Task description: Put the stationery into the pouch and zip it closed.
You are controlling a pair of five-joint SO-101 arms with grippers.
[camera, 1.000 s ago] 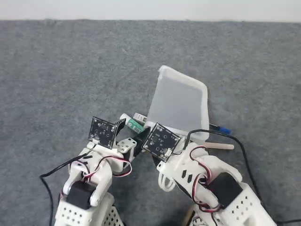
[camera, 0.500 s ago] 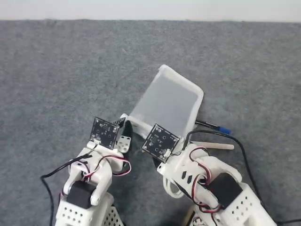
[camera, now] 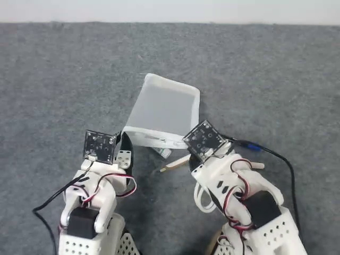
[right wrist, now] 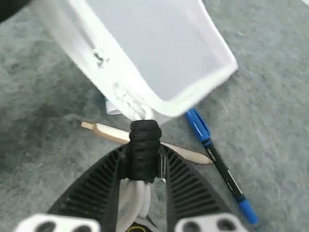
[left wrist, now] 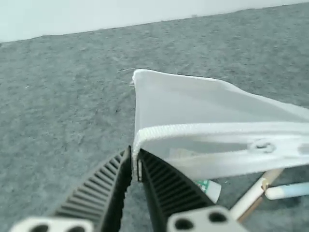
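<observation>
The translucent white pouch (camera: 164,109) is held up off the grey carpet between both arms, its zippered edge (left wrist: 212,131) toward them. My left gripper (camera: 126,144) (left wrist: 135,162) is shut on the pouch's near corner. My right gripper (camera: 192,153) (right wrist: 143,145) is shut on a black wrapped tab (right wrist: 144,140) at the other end of that edge. Under the pouch lie a wooden stick (camera: 175,163) (right wrist: 102,130), a green-and-white item (camera: 164,153) (left wrist: 209,187) and a blue pen (camera: 249,145) (right wrist: 217,164). The metal zipper pull (left wrist: 262,144) sits along the edge.
Grey carpet (camera: 64,79) covers the whole table, with open room to the left, right and behind the pouch. A pale wall (camera: 170,10) runs along the far edge. Black cables (camera: 281,159) trail from the arms.
The left arm swung left, carrying the pouch left and turning it. The wooden stick and the green-and-white item now show below its edge.
</observation>
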